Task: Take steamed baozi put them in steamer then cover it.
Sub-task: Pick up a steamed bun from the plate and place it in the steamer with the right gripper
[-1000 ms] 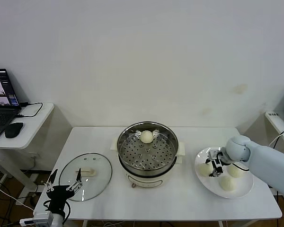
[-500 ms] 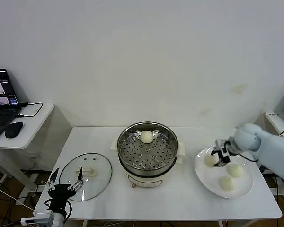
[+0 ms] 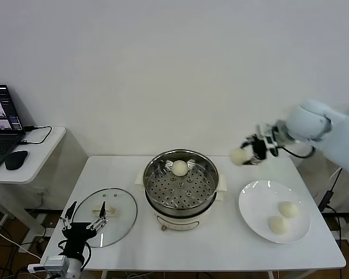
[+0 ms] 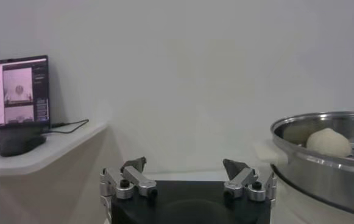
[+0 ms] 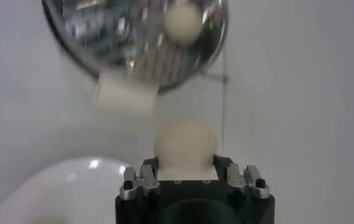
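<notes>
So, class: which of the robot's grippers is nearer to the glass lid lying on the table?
Left. The left gripper hovers open at the glass lid's near edge; the right gripper is far off past the steamer, carrying a baozi.

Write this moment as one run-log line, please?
right gripper: holds cream-white round bun mid-air beside shiny steel steamer | one bun inside | left gripper: open over clear glass lid

cream-white baozi (image 3: 239, 156), one in the shiny steel steamer (image 3: 181, 185) with its dotted perforated tray. white plate (image 3: 256, 212), white table (image 3: 221, 250), clear glass cover (image 3: 105, 216) with a cream handle.
</notes>
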